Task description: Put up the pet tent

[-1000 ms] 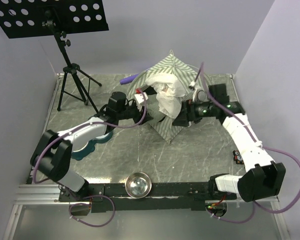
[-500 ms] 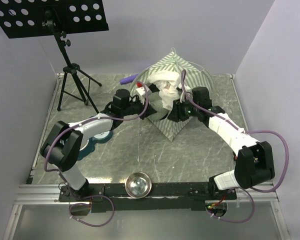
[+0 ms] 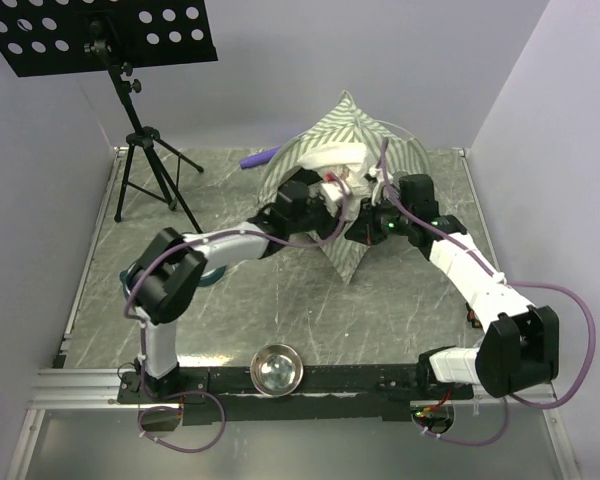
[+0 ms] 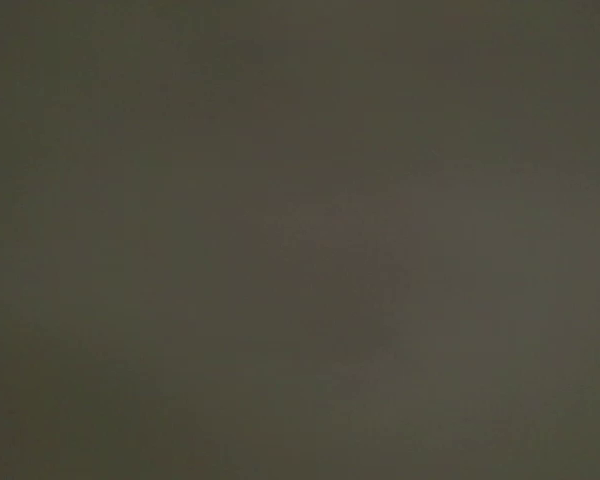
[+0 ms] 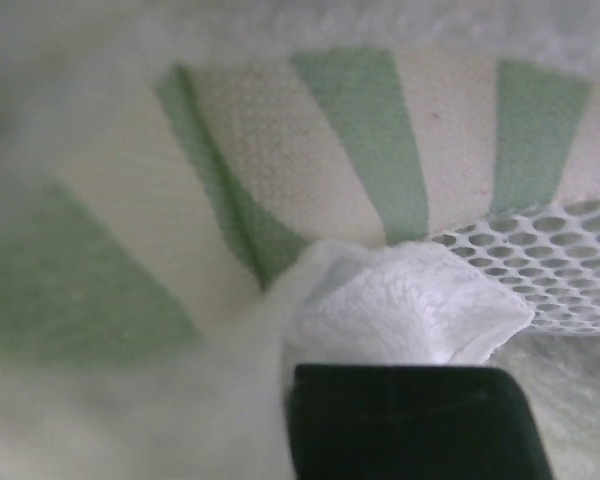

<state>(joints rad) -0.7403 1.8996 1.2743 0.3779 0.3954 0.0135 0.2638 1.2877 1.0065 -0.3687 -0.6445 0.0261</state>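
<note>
Currently pet tent (image 3: 352,130) crumpled at far centre of table (image 3: 280,300); left gripper (image 3: 328,195) pinched closed, buried in white folds, hold unclear; right gripper (image 3: 358,226) pressed against tent's right side, jaw gap cannot tell.

grey table (image 3: 280,310) carries pet tent (image 3: 352,125), steel bowl (image 3: 276,368), tripod (image 3: 145,172).

A lab test cell: plain white walls (image 3: 380,60), marbled tabletop (image 3: 280,300), tripod stand (image 3: 145,170).
</note>
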